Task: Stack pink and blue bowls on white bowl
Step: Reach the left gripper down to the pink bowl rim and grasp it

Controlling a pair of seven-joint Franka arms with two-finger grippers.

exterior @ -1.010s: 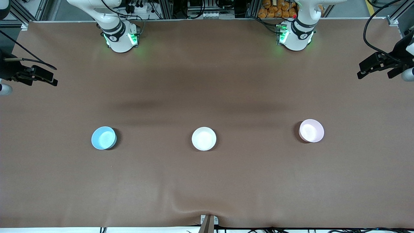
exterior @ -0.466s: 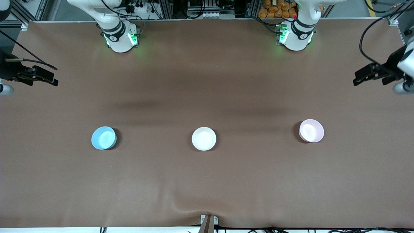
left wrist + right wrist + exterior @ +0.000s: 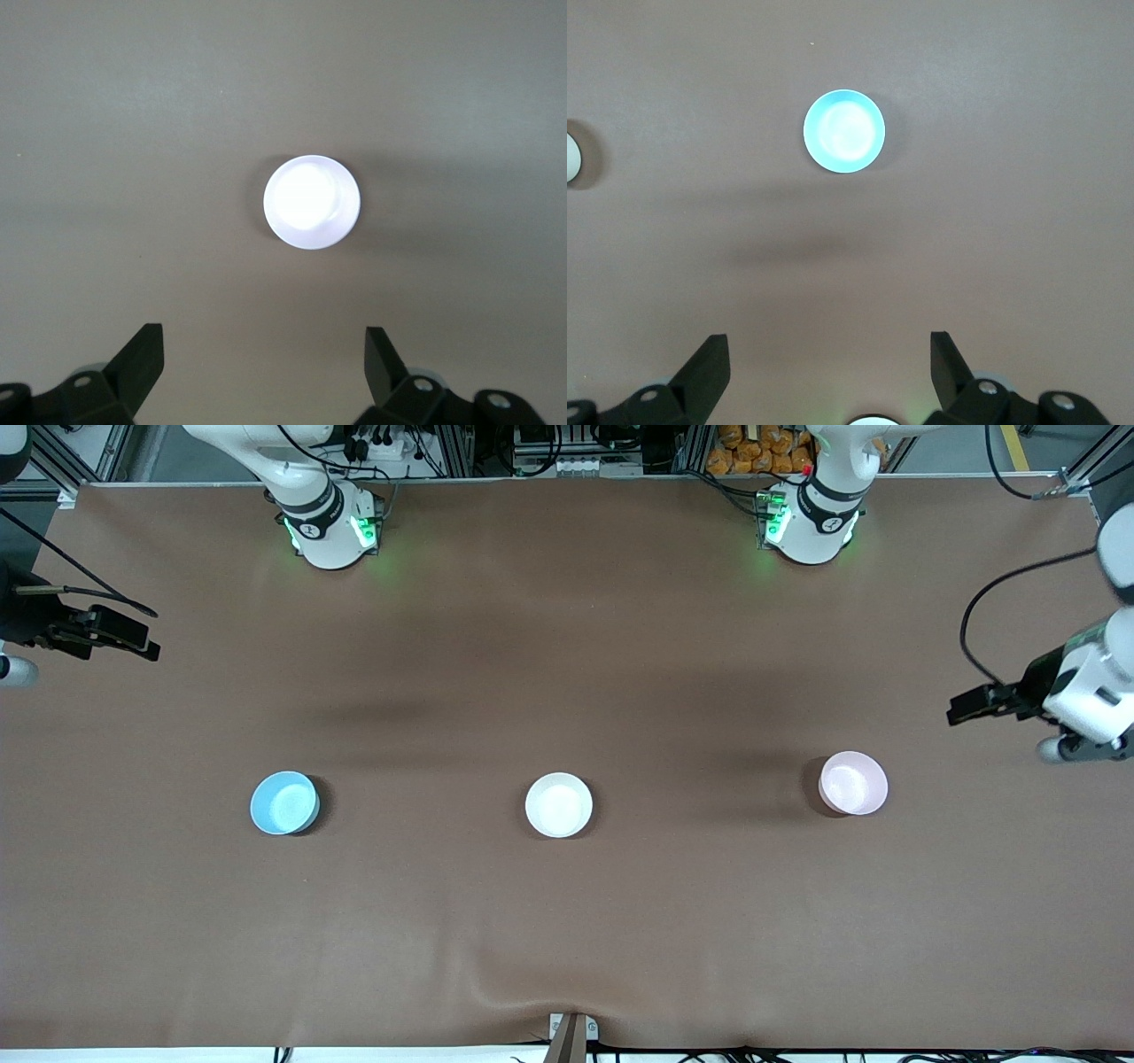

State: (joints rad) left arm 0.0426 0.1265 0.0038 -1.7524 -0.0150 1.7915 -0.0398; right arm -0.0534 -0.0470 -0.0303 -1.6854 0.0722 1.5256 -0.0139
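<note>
Starting the pink bowl [image 3: 852, 782] pickup: your left gripper [image 3: 961, 710] hangs spread and empty well above it; lower onto its rim. Right gripper [image 3: 146, 645] waits, spread, over the blue bowl [image 3: 284, 802]; white bowl [image 3: 558, 804] sits between

A plain brown tabletop [image 3: 567, 921] carries three plain glossy bowls: a light blue bowl [image 3: 284, 802], a white bowl [image 3: 558, 804] and a pale pink bowl [image 3: 852, 782]. Both arms are white with black grippers, their bases glowing green.

Even overhead light, soft shadows on table [image 3: 567, 921], pink bowl [image 3: 311, 202] blown out w/ glare
</note>
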